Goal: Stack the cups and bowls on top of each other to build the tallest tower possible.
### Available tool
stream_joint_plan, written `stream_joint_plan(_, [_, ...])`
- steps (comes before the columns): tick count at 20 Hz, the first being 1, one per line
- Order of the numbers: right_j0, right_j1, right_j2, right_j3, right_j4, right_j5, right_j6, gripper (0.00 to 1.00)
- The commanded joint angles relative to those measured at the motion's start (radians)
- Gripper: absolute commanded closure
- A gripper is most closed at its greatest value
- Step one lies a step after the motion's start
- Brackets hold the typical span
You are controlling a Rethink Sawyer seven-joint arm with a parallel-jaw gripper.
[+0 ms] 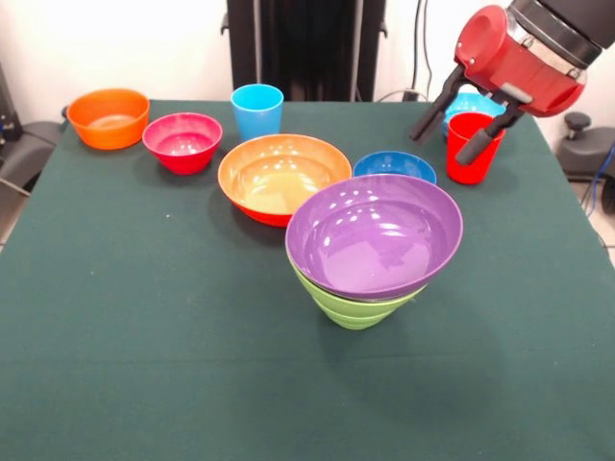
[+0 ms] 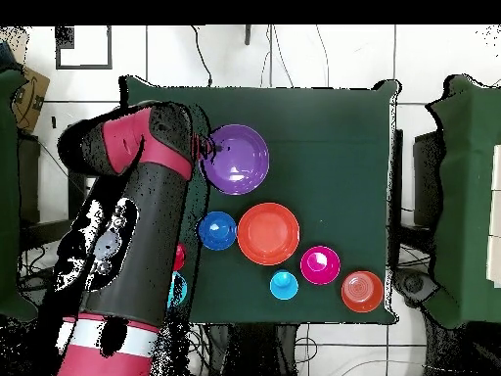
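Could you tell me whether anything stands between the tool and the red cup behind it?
Nothing visible does. The open tool hangs over the purple bowl's edge, well in front of the red cup; the light blue bowl sits behind it, not between.

The arm (image 1: 538, 43) is cut off by the front view's top and right edges. Behind its hand (image 1: 452, 120) and the red cup (image 1: 471, 149), a light blue bowl (image 1: 471, 102) shows only in part. The purple bowl (image 1: 375, 235) hides most of the green bowls (image 1: 356, 305) beneath; how many are nested there is unclear. Overhead, the arm covers most of the red cup (image 2: 179, 258) and light blue bowl (image 2: 177, 290), and the tabletop's (image 2: 323, 108) left side.
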Motion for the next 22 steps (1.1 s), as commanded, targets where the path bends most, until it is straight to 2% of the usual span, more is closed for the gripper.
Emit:
stream_joint_plan(1, [-0.015, 0.022, 0.121, 0.043, 0.017, 0.119, 0.051, 0.0])
stream_joint_plan(5, [-0.017, 0.015, 0.124, 0.046, 0.01, 0.138, 0.029, 0.0])
stream_joint_plan(10, [-0.035, -0.042, 0.128, 0.092, -0.005, 0.157, -0.053, 0.0])
stream_joint_plan(22, [-0.171, -0.15, 0.195, 0.213, -0.066, 0.086, -0.276, 0.0])
